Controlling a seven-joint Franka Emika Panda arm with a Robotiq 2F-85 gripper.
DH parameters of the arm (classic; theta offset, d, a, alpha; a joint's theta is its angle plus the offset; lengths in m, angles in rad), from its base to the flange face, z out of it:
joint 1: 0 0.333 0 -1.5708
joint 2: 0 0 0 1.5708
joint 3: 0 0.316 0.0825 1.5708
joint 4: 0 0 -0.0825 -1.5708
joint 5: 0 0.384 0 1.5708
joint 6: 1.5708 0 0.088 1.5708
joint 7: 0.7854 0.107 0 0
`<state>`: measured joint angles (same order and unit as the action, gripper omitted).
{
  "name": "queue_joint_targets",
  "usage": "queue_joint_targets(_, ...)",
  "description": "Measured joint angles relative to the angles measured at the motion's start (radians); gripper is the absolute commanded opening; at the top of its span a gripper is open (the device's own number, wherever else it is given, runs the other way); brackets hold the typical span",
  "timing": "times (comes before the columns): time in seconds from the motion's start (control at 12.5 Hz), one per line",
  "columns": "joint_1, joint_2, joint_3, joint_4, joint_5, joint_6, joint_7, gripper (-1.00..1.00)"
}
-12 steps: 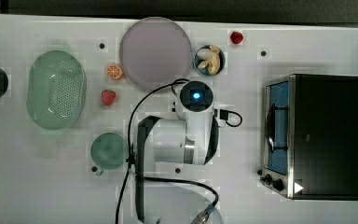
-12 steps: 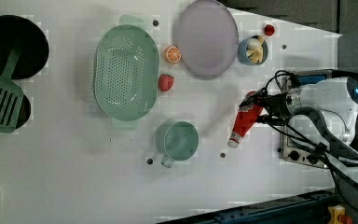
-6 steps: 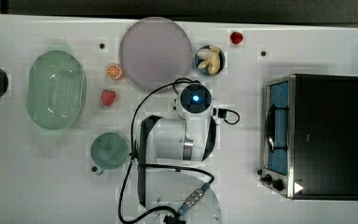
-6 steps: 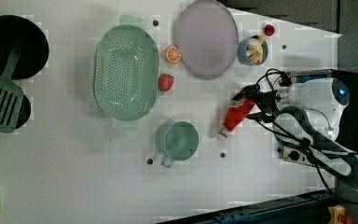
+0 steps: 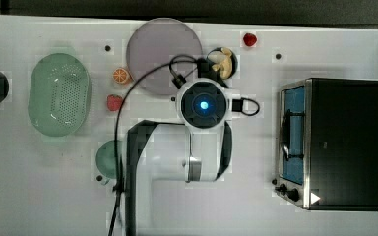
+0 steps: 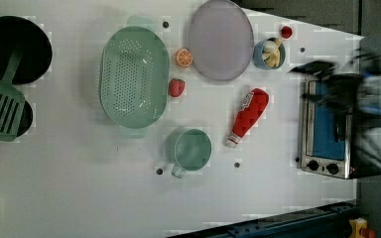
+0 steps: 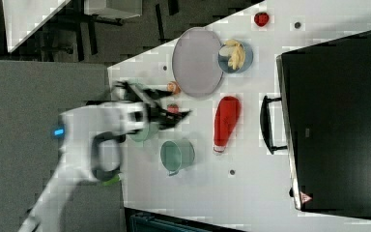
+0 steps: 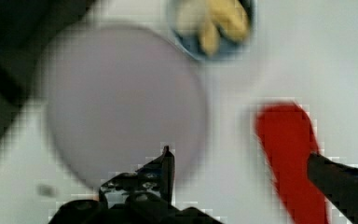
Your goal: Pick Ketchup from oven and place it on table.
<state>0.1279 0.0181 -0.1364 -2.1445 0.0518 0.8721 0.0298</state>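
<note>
Resting place: the surface point(image 6: 79, 188) was white and carried everything, with a few small dark holes showing on it.
Oven: the oven point(image 5: 342, 142) sat against the surface's edge at the top view's right, black on top, its blue-tinted glass door point(image 6: 327, 119) and handle point(image 7: 265, 124) turned toward the middle of the surface; the black knobs point(image 6: 322, 167) sat at one end of its front.
Arm: the white arm point(image 5: 177, 162) reached over the middle of the surface in the top view, its blue-lit wrist above the spot between the plate and the oven.
Colander: a pale green colander point(image 6: 134, 82) lay toward the far side of the surface from the oven.
Plate: a grey-lilac plate point(image 6: 221, 39) lay near the edge at the left view's top, just beside a small bowl point(image 6: 269, 52) of yellowish pieces.
Ketchup: the ketchup point(image 6: 247, 116) lay flat on the surface, outside the oven, between the plate and the green cup, apart from both; its white cap pointed toward the cup side. In the right view it point(image 7: 224, 123) lay between the cup and the oven's handle.
Cup: a green cup point(image 6: 191, 149) stood near the ketchup's cap end.
Gripper: the gripper point(image 8: 242, 163) was spread wide and held nothing; one fingertip point(image 8: 167, 161) hung over the plate's rim, the other finger overlapped the red bottle point(image 8: 289, 158) in the wrist view.
Small items: an orange slice point(image 6: 183, 57) and a strawberry point(image 6: 176, 87) lay between colander and plate; another red berry point(image 6: 286, 31) lay near the edge.
</note>
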Motion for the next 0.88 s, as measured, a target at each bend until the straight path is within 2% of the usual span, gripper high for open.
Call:
queue_joint_targets(0.08,-0.003,-0.050,-0.001,0.070,0.003,-0.053,0.000,1.00)
queue_joint_targets(0.16,-0.006,-0.080,-0.003,0.198,0.035,-0.219,0.000,1.00)
queue_joint_targets(0.32,-0.007,-0.088,-0.001,0.340,0.031,-0.394,0.001,1.00)
queue_joint_targets(0.48,0.004,-0.083,-0.007,0.395,-0.031,-0.508,0.018,1.00)
queue_joint_targets(0.56,0.006,-0.084,-0.014,0.417,-0.051,-0.667,0.048,1.00)
queue_joint_targets(0.8,0.002,-0.075,-0.029,0.437,-0.071,-0.882,0.123,1.00)
queue_joint_targets(0.88,0.001,-0.069,-0.034,0.447,-0.062,-0.905,0.123,1.00)
